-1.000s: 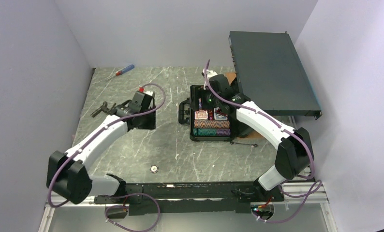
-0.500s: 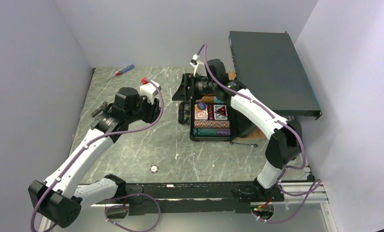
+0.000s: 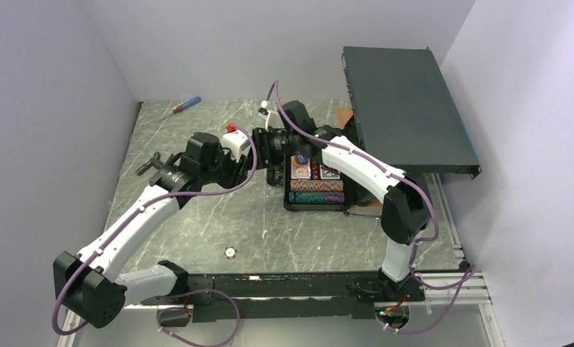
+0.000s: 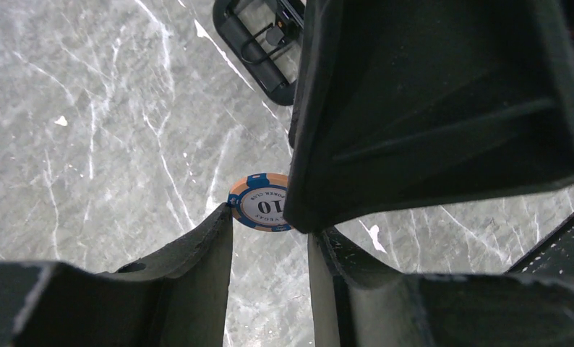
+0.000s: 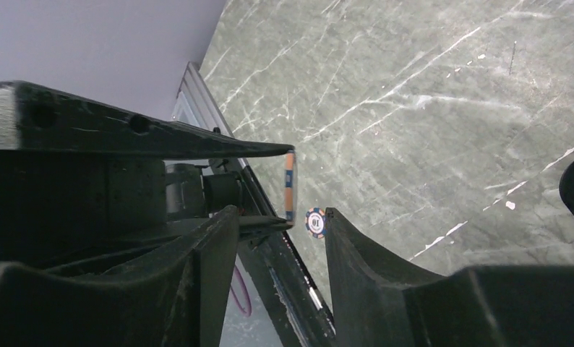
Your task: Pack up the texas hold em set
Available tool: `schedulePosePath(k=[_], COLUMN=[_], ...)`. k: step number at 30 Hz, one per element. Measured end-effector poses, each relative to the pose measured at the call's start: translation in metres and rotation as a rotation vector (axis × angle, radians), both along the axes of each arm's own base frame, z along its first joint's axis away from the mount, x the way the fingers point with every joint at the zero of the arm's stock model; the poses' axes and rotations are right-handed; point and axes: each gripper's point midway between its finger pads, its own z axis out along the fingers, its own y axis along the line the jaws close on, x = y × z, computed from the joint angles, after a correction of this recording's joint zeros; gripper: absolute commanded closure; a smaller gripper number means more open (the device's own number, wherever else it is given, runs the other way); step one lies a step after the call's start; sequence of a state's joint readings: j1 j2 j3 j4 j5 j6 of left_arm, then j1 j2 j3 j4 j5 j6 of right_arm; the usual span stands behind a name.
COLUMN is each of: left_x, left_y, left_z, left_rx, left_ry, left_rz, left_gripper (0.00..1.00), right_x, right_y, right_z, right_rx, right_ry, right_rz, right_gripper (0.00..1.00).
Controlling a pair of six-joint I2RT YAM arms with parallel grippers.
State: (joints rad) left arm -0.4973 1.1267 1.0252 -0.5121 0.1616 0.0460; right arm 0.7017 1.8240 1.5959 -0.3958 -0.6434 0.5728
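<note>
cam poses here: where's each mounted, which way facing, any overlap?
Top external: overhead, behind left arm and right arm, looking down on the table; both show.
Left wrist: looks along left end effector at the poker chip it grips; own fingers show.
Right wrist: looks past right end effector toward the table's near edge; own fingers show.
Shared: wrist views both catch that chip, face-on versus edge-on.

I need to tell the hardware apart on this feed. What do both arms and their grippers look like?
The left arm and right arm have white tapered shells, black joint housings and looping purple cables. The left gripper and right gripper have matte black, wedge-shaped fingers.
</note>
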Motion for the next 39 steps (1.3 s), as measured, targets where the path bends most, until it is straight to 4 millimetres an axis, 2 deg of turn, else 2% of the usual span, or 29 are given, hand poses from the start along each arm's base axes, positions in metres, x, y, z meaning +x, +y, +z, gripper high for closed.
schedulePosePath(k=[4,14,18,21,30,33,35,37,39], left_x=[-0.001,-0.009,-0.007,-0.008,-0.007,-0.006,-0.009,-0.008,-0.006], left_y=[-0.004,0.0,-0.002,-0.003,-0.003,-0.004,-0.002,-0.001,0.0], left_z=[-0.013,-0.025,-0.022,-0.023,-0.022,-0.021,-0.024,-0.023,-0.021], left_rx=[0.02,0.058,0.049,0.05,0.046,0.041,0.06,0.053,0.051], left_ry=[0.04,0.091,0.078,0.08,0.079,0.076,0.085,0.085,0.075], left_rz=[-0.013,-0.01,-0.014,-0.017,-0.014,-0.012,-0.013,0.002,0.012], left_gripper=[0.94,0.95,0.96,0.96,0.94,0.9,0.83,0.68,0.48], right_x=[-0.004,-0.009,-0.011,-0.011,-0.012,-0.012,-0.011,-0.008,-0.007], right_y=[0.003,0.014,0.018,0.017,0.018,0.019,0.018,0.017,0.017], right_z=[-0.001,-0.02,-0.029,-0.033,-0.036,-0.041,-0.043,-0.043,-0.043], right_rx=[-0.004,-0.035,-0.052,-0.068,-0.059,-0.044,-0.046,-0.043,-0.043], right_ry=[0.003,0.032,0.043,0.046,0.053,0.076,0.081,0.087,0.084], right_rz=[0.004,0.012,0.015,0.008,0.01,0.002,-0.013,-0.022,-0.027], right_gripper=[0.61,0.73,0.69,0.69,1.0,1.0,1.0,1.0,1.0])
